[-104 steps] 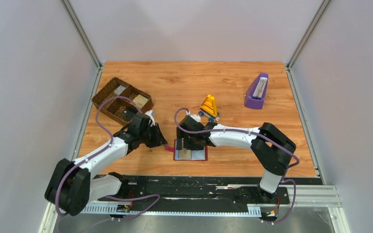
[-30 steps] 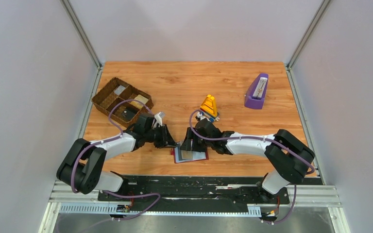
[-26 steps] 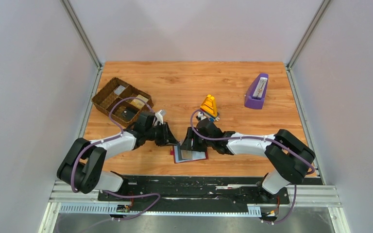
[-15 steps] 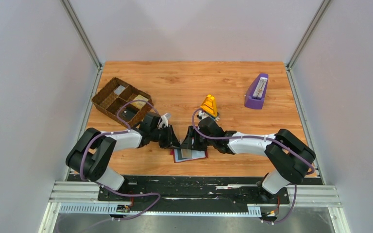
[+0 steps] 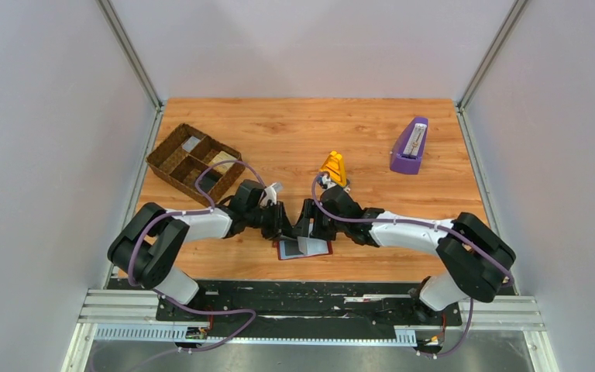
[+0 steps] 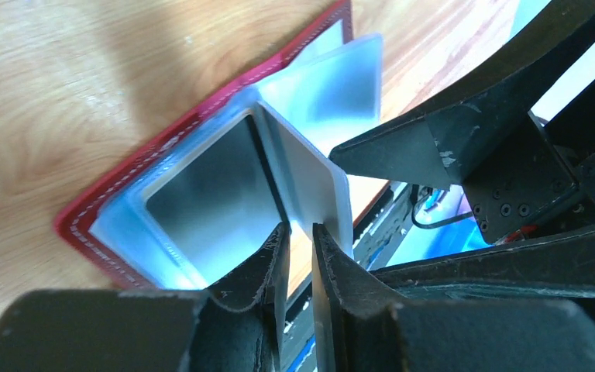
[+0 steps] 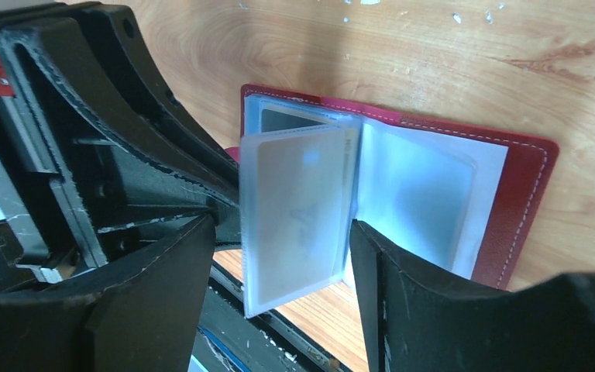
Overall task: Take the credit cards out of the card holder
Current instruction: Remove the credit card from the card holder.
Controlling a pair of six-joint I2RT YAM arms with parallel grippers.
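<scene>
As card holder (image 7: 527, 201) lies open below, L end effector (image 6: 300, 232) is at its sleeve (image 6: 302, 170).

Holder (image 7: 523, 209): dark red, white stitching round the edge; sleeves (image 7: 298, 209) inside it translucent grey-blue. Table (image 5: 294, 132) under it: orange-brown wood grain. Left gripper (image 6: 300, 256) and right gripper (image 7: 283, 225) at it: black. Arms (image 5: 205, 223): white with black joints, cables (image 5: 226, 163) purple. Far left of it, basket (image 5: 166, 143): brown wicker weave. Behind it, cone toy (image 5: 332, 165): yellow-orange. Far right behind it, stand (image 5: 409, 147): purple.
</scene>
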